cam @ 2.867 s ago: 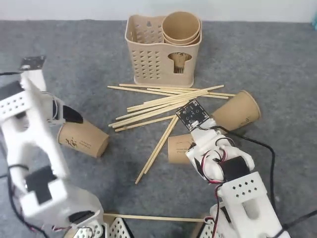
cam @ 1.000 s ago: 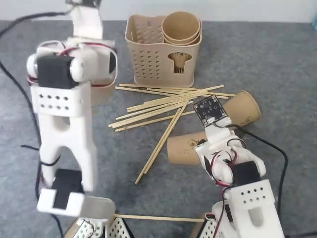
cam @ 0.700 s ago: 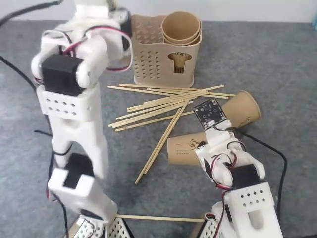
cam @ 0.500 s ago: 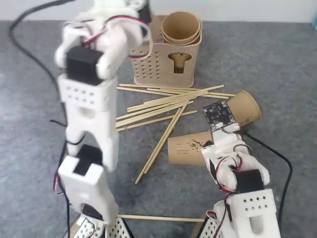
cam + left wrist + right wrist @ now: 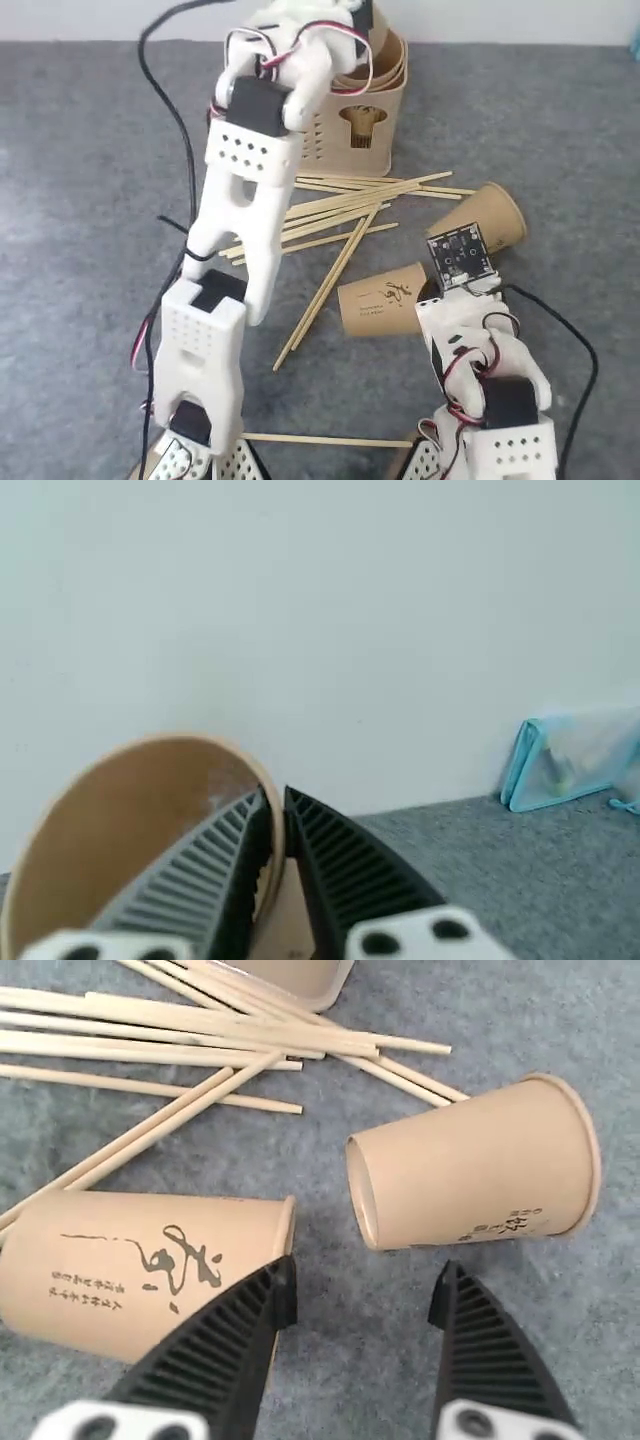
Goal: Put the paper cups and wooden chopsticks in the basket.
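Left wrist view: my left gripper has its fingers clamped on a paper cup at the rim, mouth facing the camera. I reckon that is so it nests upright in the basket, top centre of the high view. My right gripper holds its fingers apart beside a lying cup, whose long axis runs along the table, mouth toward them.

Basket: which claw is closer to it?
Left. The left claw is up at the basket, gripping a paper cup; the right claw is open by two lying cups, beyond the chopsticks.
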`<action>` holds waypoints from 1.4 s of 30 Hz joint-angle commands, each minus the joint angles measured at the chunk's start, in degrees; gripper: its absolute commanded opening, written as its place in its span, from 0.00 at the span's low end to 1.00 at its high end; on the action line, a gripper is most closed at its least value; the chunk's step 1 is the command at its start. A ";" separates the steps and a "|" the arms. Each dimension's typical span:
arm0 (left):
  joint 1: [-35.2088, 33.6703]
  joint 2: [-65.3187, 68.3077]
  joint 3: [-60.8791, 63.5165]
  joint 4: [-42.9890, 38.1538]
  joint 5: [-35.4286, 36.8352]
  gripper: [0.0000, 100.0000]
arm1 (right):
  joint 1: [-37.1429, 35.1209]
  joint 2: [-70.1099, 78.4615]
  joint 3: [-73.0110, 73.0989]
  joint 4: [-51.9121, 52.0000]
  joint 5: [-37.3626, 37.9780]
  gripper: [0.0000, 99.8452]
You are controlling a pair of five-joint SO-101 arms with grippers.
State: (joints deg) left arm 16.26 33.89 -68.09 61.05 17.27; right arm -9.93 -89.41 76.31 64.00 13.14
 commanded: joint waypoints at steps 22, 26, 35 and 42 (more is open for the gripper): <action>0.62 -4.75 -13.41 16.53 -13.01 0.36 | 0.66 -0.92 -0.70 -0.92 -1.58 0.23; -1.58 -10.37 -19.56 29.63 -13.01 0.36 | 2.24 -1.45 -2.55 0.22 -5.63 0.23; -16.62 -23.12 -4.62 39.82 -9.58 0.36 | 3.56 0.92 -13.45 5.05 -5.19 0.23; -20.75 -38.42 26.33 39.47 -9.85 0.36 | 0.31 16.75 -22.07 6.81 -5.19 0.23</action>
State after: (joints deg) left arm -3.34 3.21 -52.79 98.77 6.64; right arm -8.62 -79.38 58.64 71.12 7.08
